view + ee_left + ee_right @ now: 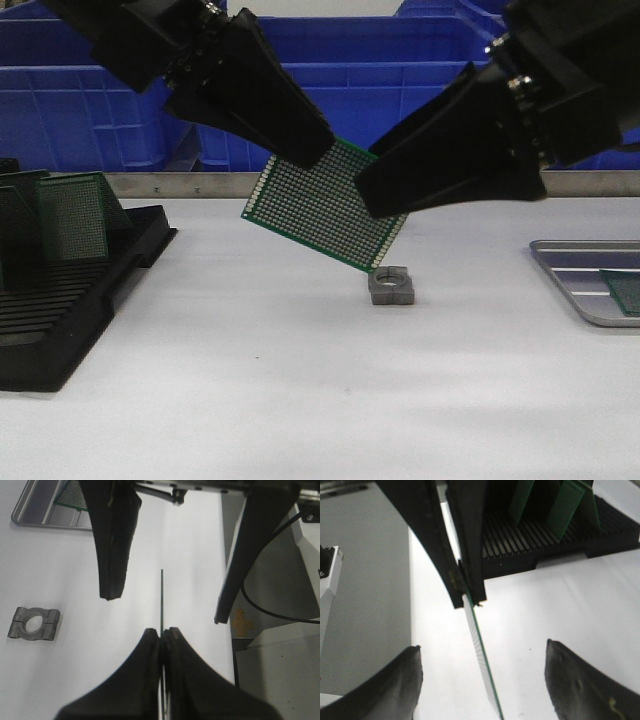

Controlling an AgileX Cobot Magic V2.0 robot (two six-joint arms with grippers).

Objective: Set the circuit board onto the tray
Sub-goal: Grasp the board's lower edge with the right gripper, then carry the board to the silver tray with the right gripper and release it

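Note:
My left gripper [312,148] is shut on the top edge of a green perforated circuit board [318,208] and holds it tilted in the air above the table's middle. In the left wrist view the gripper [162,633] pinches the board [162,597] edge-on. My right gripper [368,196] is open, its fingers either side of the board's right edge without touching it. In the right wrist view the board [477,640] runs edge-on between its spread fingertips [413,652]. The silver tray [580,262] lies at the right with another green board [626,290] on it, and shows in the left wrist view [30,515].
A grey metal clamp block [390,285] lies on the table just below the held board. A black slotted rack [70,310] with upright green boards [72,215] stands at the left. Blue plastic bins [330,60] line the back behind a metal rail.

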